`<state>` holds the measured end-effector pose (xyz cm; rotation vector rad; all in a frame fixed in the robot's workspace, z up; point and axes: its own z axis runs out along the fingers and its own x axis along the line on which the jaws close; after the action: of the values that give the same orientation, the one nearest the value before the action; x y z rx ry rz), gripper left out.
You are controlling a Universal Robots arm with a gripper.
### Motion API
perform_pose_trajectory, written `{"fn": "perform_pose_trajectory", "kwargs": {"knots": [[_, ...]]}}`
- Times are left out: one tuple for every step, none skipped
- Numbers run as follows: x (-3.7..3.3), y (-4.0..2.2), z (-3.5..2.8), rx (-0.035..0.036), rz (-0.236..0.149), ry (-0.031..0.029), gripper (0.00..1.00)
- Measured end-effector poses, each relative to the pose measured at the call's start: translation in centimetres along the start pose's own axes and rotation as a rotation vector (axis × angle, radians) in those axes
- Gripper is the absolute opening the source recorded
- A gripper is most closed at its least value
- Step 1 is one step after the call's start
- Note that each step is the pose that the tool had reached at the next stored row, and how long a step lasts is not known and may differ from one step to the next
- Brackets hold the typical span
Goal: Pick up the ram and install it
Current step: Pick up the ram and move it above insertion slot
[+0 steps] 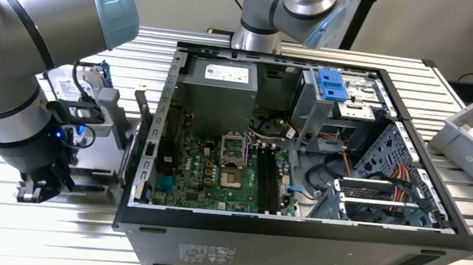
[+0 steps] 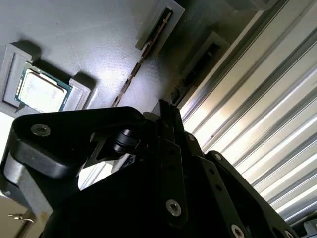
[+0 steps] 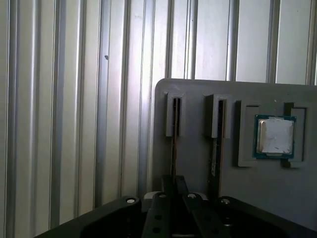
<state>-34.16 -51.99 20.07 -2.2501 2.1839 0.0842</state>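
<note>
While ram (image 3: 174, 153) stands in gray holder (image 3: 195, 163) slot, tool (image 3: 174, 179) looks clamped on it; lifting, installing not yet done.

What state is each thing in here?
Black computer case: open, lying on its side.
Black memory slots: look empty.
Thin dark ram stick: on edge in grey plastic tray.
Second dark stick: same, beside it.
Square silver chip: flat in tray recess.
Black gripper: right at the ram stick.
</note>
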Motion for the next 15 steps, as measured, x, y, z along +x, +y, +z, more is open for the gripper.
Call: {"fn": "perform_pose_trajectory", "kwargs": {"knots": [[-0.01,0.01,-0.21,-0.0003,0.0,0.0003,0.0],[-0.01,0.01,-0.37,-0.0002,0.0,0.0002,0.0],[-0.02,0.02,-0.53,-0.0002,0.0,0.0002,0.0],[-0.03,0.02,-0.68,-0.0003,0.0,0.0003,0.0],[-0.03,0.03,-0.79,-0.0002,0.0,0.0002,0.0],[-0.03,0.03,-0.91,-0.0003,0.0,0.0003,0.0],[-0.04,0.04,-1.01,-0.0002,0.0,0.0002,0.0],[-0.04,0.04,-1.11,-0.0002,0.0,0.0002,0.0],[-0.05,0.04,-1.21,-0.0002,0.0,0.0002,0.0],[-0.05,0.04,-1.3,-0.0002,0.0,0.0002,0.0],[-0.06,0.05,-1.39,-0.0002,0.0,0.0002,0.0],[-0.06,0.05,-1.47,-0.0003,0.0,0.0003,0.0],[-0.06,0.05,-1.56,-0.0003,0.0,0.0003,0.0],[-0.06,0.06,-1.65,-0.0002,0.0,0.0002,0.0],[-0.07,0.06,-1.74,-0.0003,0.0,0.0002,0.0]]}}
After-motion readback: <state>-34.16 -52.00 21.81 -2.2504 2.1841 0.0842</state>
